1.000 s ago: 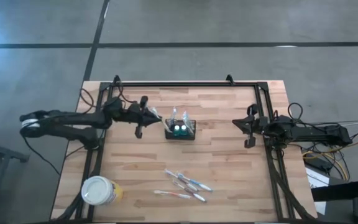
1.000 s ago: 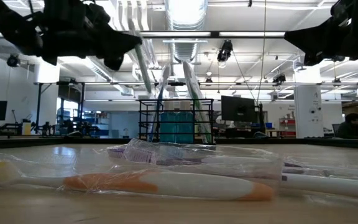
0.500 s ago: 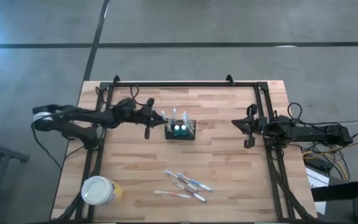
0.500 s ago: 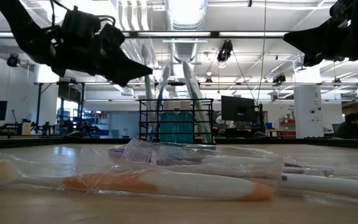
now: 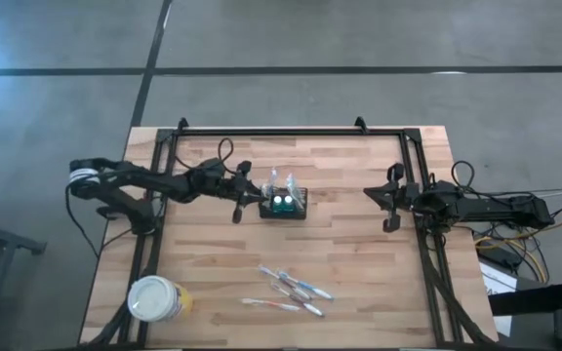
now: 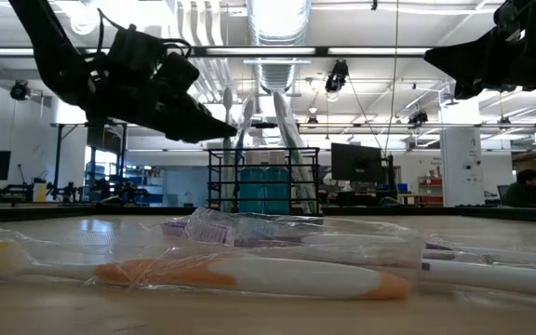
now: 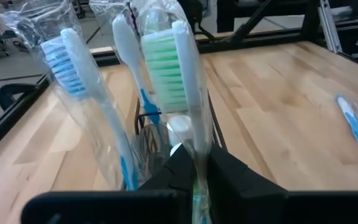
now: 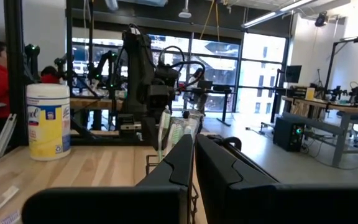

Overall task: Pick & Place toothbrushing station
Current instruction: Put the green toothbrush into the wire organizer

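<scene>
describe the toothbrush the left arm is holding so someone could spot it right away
On the wooden table, find the black wire-mesh caddy near the far middle. The left gripper is shut on a wrapped toothbrush at the caddy. Its bristles are green; the neighbouring wrapped brush has blue ones.

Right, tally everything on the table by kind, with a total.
Black wire-mesh caddy: 1
Wrapped toothbrushes upright at it: 3, including the green-bristled toothbrush pinched by the left tool
Loose wrapped toothbrushes: about 4, overlapping
Wipes canister: 1
Teal bottles in the caddy: 2
Total: about 11
</scene>
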You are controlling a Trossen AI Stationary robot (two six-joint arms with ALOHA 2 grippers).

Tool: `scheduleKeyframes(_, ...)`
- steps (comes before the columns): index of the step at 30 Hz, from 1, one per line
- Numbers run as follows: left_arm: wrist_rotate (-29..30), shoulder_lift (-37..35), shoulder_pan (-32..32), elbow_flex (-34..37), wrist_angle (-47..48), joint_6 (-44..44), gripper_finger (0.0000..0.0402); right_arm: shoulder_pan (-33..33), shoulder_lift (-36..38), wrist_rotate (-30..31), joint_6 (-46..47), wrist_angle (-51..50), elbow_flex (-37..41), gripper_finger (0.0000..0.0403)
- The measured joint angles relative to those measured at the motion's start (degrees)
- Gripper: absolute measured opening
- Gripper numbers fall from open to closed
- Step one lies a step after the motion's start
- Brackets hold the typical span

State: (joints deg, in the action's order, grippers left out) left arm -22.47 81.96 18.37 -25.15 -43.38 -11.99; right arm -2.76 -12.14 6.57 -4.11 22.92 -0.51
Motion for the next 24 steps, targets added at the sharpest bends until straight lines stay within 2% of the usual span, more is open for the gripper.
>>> scheduleKeyframes(5, -0.2, 1.1, 0.0, -0.5, 1.1, 0.2, 0.0054, 0.0, 0.0, 0.0, -0.8, 0.0, 0.0, 0.0012)
scheduleKeyframes(11, -0.6, 0.1, 0.0, -0.5, 3.4, 0.8, 0.0126, 0.0, 0.0, 0.0, -0.8, -0.1, 0.0, 0.0012)
scheduleKeyframes(18, -0.6, -5.4, 0.0, -0.5, 4.9, 3.4, 0.0226, 0.0, -0.1, 0.0, -0.6, -0.1, 0.0, 0.0012)
scheduleKeyframes(24, 0.3, -13.2, 0.2, -0.5, 13.9, 3.6, 0.0277, 0.0, -0.1, 0.0, 0.7, -0.2, 0.0, 0.0012)
